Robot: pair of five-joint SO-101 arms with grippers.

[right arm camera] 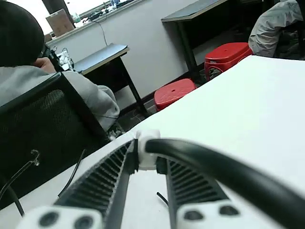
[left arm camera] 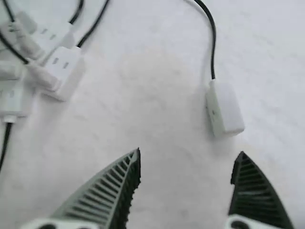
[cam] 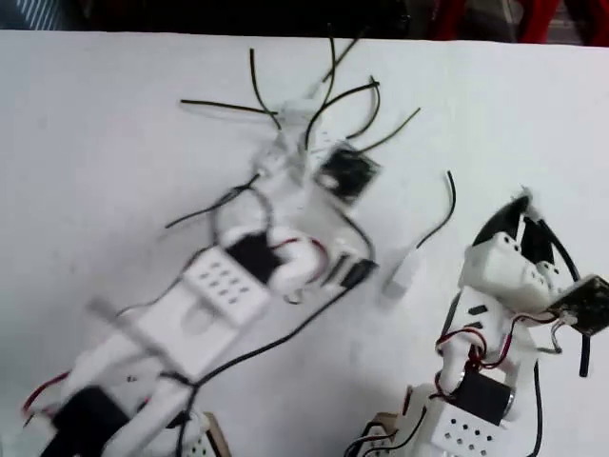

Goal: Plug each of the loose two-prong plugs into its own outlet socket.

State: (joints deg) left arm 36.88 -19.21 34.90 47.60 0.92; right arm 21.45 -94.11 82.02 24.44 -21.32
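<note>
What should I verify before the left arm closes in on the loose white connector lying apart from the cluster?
1. Left pincer open: ok.
2. Loose white connector lying free on the table: ok.
3. Connector centred ahead of the pincer: not ok, it sits off to one side.
4. Its black cable clear of the socket cluster: ok.
5. Right pincer shut on a white piece with its cord: ok.
6. Which way the connector's prongs face: cannot tell.
</note>
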